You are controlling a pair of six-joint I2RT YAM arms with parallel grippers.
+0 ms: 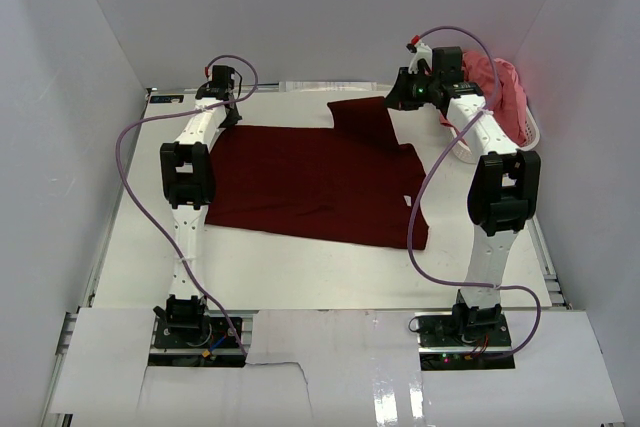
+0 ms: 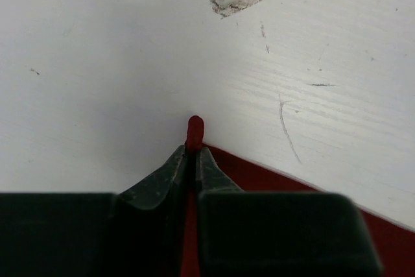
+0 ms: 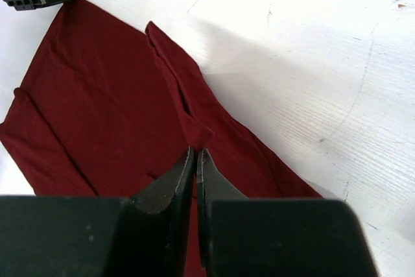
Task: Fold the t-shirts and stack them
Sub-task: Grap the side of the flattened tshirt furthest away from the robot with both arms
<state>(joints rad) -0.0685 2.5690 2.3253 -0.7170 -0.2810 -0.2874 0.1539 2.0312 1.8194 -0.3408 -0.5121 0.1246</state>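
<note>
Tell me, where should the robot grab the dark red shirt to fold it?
Probably at a corner of the dark red shirt, coming in low from the table beside it. It lies mostly flat and thin, so only its edge gives something to pinch. The left gripper is shut on the far left corner just like that.

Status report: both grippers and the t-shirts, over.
Left gripper shut on maroon t-shirt corner; cloth spread out, unfolded. Right gripper shut, hold unclear. Pink t-shirt in basket.
</note>
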